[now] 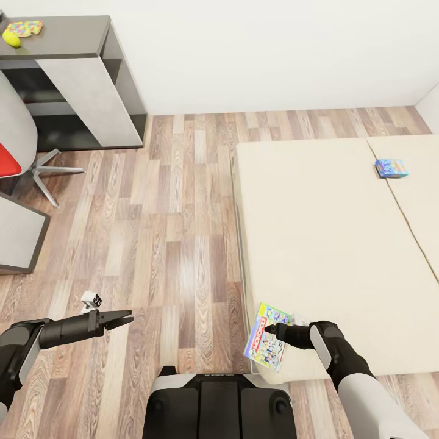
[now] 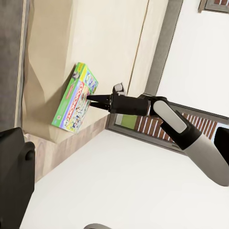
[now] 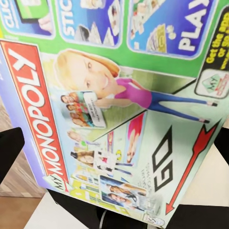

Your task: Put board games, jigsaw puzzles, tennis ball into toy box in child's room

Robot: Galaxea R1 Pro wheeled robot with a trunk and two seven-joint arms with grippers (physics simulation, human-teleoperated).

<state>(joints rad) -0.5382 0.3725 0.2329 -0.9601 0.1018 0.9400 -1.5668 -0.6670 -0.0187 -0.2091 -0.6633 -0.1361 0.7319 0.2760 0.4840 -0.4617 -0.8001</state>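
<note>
The green-white Monopoly board game [image 1: 264, 339] lies on the near left corner of the cream bed [image 1: 323, 244], partly over its edge. My right gripper [image 1: 271, 331] is open right at this box, with the lid [image 3: 119, 109] close in front of its spread fingers. From the left wrist view its fingertips [image 2: 89, 98] meet the box [image 2: 74, 102]. A blue board game [image 1: 391, 167] rests far back on the bed. On the dark table [image 1: 67, 33] at the far left lie a bright jigsaw puzzle [image 1: 23, 27] and the yellow-green tennis ball [image 1: 11, 38]. My left gripper [image 1: 125, 317] hangs open over the floor. The toy box is out of view.
A chair with a red seat [image 1: 5, 160] and metal star base [image 1: 49, 174] stands by the table. A grey cabinet corner [image 1: 18, 235] juts in at the left. Wood-plank floor [image 1: 177, 231] lies between bed and table. My base [image 1: 216, 405] is at the bed's foot.
</note>
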